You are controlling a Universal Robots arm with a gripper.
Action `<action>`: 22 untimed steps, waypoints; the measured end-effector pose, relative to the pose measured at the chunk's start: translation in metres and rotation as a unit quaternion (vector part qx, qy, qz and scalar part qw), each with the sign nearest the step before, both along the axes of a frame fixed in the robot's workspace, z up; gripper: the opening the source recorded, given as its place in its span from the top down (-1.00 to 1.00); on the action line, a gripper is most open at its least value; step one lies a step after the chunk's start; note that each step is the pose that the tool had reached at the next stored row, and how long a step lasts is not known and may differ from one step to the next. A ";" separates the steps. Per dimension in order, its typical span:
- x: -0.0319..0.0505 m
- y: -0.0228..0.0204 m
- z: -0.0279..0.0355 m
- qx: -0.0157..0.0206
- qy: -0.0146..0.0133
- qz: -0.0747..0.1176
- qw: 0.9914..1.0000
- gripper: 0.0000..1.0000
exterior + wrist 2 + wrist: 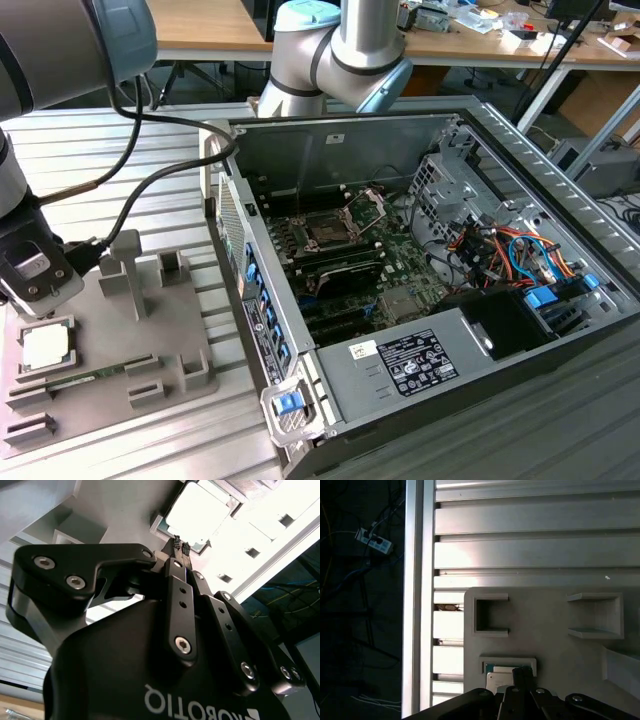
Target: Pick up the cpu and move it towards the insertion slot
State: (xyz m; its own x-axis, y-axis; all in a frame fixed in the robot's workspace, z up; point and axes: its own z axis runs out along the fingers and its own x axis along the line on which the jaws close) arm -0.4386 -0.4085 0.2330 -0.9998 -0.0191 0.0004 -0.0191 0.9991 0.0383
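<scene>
Claw point(42, 305) hangs at the exterior view's left, right above the chip point(47, 346). Its fingers are drawn together with barely a slit between the tips, and they hold nothing. In the second wrist view the tips sit over one edge of the chip point(200, 512); whether they touch it I cannot tell.

The chip is a flat square with a silvery-white top and a thin darker rim. It lies flat in a shallow square pocket of a grey holder plate point(170, 340), near that plate's left end. A long green memory stick point(85, 377) lies in the plate just beside it.

White lettering point(200, 705) runs across the claw's black body in the second wrist view.

Further right stands an open computer case point(330, 130), well apart from the chip. On its board sits the socket point(326, 230), a dark square framed in shiny metal, with its metal bracket point(368, 205) tilted up. Nearer the front, a black label point(415, 362) with white print and symbols is stuck on a metal box, too small to read. Orange and blue cables point(510, 250) bunch at the case's right.
</scene>
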 end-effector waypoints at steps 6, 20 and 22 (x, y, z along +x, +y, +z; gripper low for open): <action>-0.0014 0.0000 -0.0008 0.000 0.000 0.000 1.000 0.79; -0.0051 -0.0027 -0.0037 0.000 0.000 0.000 1.000 0.79; -0.0052 -0.0041 -0.0039 0.000 0.000 0.000 1.000 0.79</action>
State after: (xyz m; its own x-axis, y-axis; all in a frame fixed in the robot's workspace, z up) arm -0.4439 -0.4126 0.2291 -0.9998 -0.0191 0.0004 -0.0191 0.9991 0.0382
